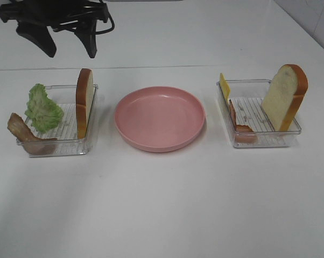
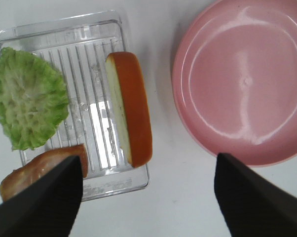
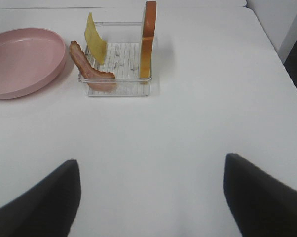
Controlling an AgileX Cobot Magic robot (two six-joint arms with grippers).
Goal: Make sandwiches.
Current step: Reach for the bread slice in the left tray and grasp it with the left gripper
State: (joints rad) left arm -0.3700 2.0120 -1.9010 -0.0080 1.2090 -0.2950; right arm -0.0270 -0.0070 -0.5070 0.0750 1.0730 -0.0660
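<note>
No stacked sandwich shows; the parts stand apart in two trays. The left tray [image 1: 57, 150] holds a green lettuce leaf [image 1: 42, 109], a bacon strip [image 1: 25, 134] and an upright bread slice [image 1: 84, 102]. The right tray [image 1: 259, 141] holds a yellow cheese slice [image 1: 224, 86], bacon [image 1: 240, 121] and a leaning bread slice [image 1: 284, 97]. My left gripper [image 1: 70, 51] hangs open behind the left tray, above the bread [image 2: 131, 108] and lettuce [image 2: 27, 106], holding nothing. My right gripper [image 3: 153, 197] is open and empty, well short of the cheese [image 3: 95, 39] and bread [image 3: 148, 39].
A round pink plate [image 1: 159, 118] sits between the trays with nothing on it. The white table's far edge runs behind the trays, and its right edge [image 3: 274, 49] lies beyond the right tray [image 3: 121, 91].
</note>
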